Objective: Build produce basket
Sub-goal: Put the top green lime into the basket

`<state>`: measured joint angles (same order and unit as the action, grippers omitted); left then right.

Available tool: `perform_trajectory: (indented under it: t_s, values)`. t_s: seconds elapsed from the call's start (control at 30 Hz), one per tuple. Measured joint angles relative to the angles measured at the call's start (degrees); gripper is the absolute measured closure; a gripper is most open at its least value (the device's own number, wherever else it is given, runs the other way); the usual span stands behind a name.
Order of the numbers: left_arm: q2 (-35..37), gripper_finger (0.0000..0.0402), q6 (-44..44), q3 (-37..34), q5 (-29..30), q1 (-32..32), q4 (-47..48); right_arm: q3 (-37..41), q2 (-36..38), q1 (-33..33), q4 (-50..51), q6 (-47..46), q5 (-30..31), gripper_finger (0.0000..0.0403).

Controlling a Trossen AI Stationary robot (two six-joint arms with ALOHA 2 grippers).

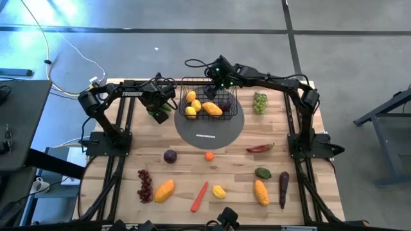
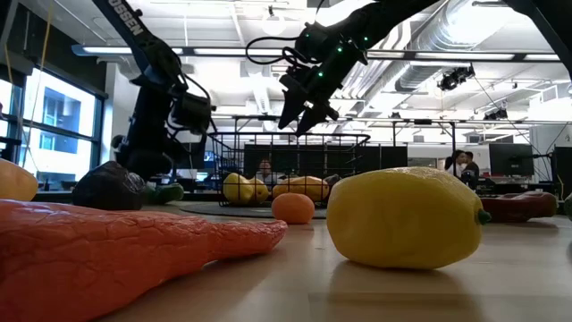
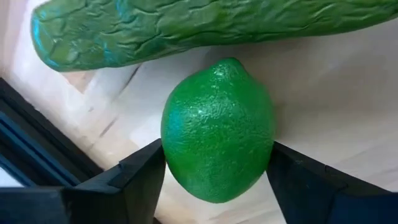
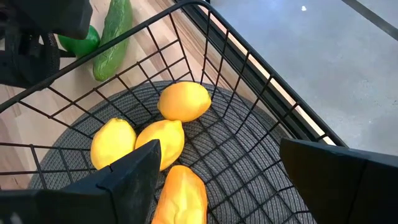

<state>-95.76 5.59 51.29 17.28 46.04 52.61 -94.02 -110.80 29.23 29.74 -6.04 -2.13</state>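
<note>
We see the left gripper (image 3: 214,168) closing on the lime (image 3: 217,127); the basket (image 1: 209,96) lies to its right. Right gripper (image 4: 217,168) hangs released over it.

Left wrist view: cucumber (image 3: 205,28) lies beyond the fingers (image 3: 134,180), cut by the frame; lime (image 3: 217,127) hides table between them. Right wrist view: mango (image 4: 180,196) between fingers (image 4: 134,177) cut by the frame; basket (image 4: 205,56) only partly shown.
</note>
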Motion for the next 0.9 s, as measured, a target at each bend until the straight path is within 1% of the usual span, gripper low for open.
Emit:
perform_trajectory:
  t_s: [0.2, 0.3, 0.43, 0.57, 0.67, 0.9]
  values:
    - [0.0, 0.0216, -0.9, 0.0, 0.2, 0.0, 0.1, 0.0, 0.0, 0.0, 0.0, 0.0, 0.0, 0.0092]
    - [0.4, 0.0233, -0.8, 0.0, -0.2, 0.0, 0.7, 0.0, 0.1, 0.0, 0.3, -0.1, 0.2, 0.0092]
    - [2.5, 0.0233, 0.5, 0.2, -2.2, -0.1, 1.8, 0.0, 1.6, 0.0, 1.3, 0.1, 1.5, 0.0092]
    - [6.9, 0.0233, 2.8, 1.2, -3.3, -0.5, 2.2, -0.1, 2.9, 0.0, 1.3, 0.5, 2.7, 0.0092]
    - [10.5, 0.0233, 4.9, 2.8, -3.4, -1.1, 3.5, -0.1, 3.3, 0.0, 1.4, 0.7, 2.7, 0.0092]
    - [18.3, 0.0233, 10.3, 8.1, -4.2, -3.3, 3.3, -0.1, 3.5, 0.0, 2.8, 0.4, 2.8, 0.0092]
